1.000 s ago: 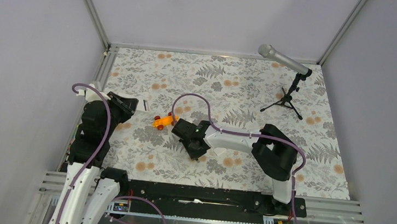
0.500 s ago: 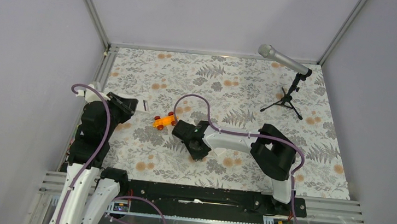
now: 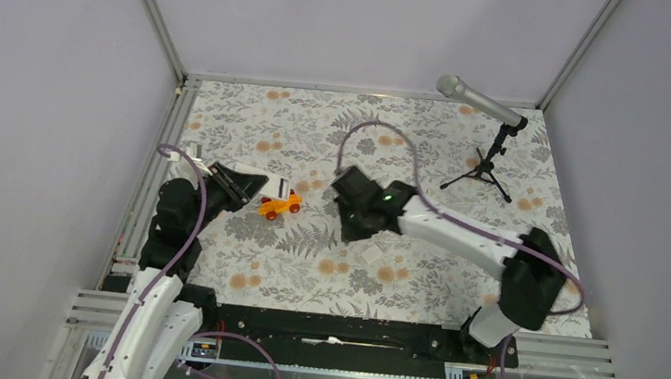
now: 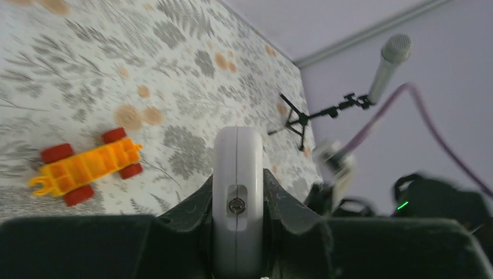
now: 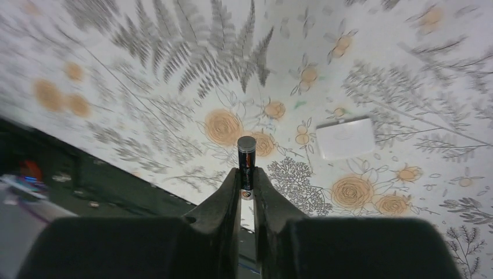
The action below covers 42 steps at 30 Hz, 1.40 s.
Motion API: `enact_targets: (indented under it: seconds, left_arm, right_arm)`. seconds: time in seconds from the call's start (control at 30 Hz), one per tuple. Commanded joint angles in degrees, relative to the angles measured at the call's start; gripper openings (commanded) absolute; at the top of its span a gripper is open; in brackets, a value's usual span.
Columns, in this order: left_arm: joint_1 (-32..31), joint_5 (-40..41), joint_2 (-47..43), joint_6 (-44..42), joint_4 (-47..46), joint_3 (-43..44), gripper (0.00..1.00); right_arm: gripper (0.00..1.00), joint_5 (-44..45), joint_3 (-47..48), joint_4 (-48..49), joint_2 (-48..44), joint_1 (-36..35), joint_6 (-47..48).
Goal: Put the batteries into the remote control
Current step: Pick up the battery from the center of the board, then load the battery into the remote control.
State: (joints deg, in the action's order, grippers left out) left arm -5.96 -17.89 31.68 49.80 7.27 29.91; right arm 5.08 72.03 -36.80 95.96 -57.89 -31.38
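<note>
My left gripper [image 3: 253, 184] is shut on the remote control [image 3: 273, 183], a white-grey handset held edge-on between the fingers in the left wrist view [image 4: 237, 174], above the mat left of centre. My right gripper [image 3: 354, 217] is shut on the dark brown-black battery [image 5: 246, 158], which stands out past the fingertips above the mat. The two grippers are apart, with the orange toy car [image 3: 279, 205] below and between them. The blue-purple battery is in the remote's open compartment.
A small flat white square piece [image 3: 372, 256] lies on the floral mat below my right gripper and shows in the right wrist view [image 5: 346, 138]. A microphone on a small tripod [image 3: 488, 153] stands at the back right. Metal rails border the mat.
My right arm has risen and swung back and right with the battery, uncovering the white square piece. My left arm has moved right with the remote, towards the orange car.
</note>
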Motion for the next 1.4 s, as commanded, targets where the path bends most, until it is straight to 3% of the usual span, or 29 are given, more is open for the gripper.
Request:
enact_targets:
  seconds: [0.0, 0.17, 0.37, 0.63, 1.37]
  left_arm:
    - [-2.1, -10.4, 2.9, 7.8, -21.4, -3.9, 0.0]
    - [-7.7, -10.6, 8.0, 13.3, -30.0, -5.3, 0.0]
    - [-10.6, -7.6, 11.6, 20.1, -32.9, -6.4, 0.0]
    - [-11.9, -4.8, 12.9, 23.0, -37.1, -8.7, 0.0]
    - [-12.1, -4.2, 11.7, 24.5, -39.1, -11.1, 0.0]
  right_arm:
    - [0.08, -8.2, 1.0, 1.3, -11.7, 7.6, -4.1]
    - [0.09, -15.9, 9.0, -3.0, -12.5, 10.9, -8.9]
    - [0.08, -20.7, 14.8, -4.6, -10.4, 11.0, -15.5]
    - [0.08, -25.1, 13.0, -0.4, -9.0, 11.1, -21.3]
    - [0.12, -23.7, 12.2, 3.2, -5.6, 11.3, -25.4]
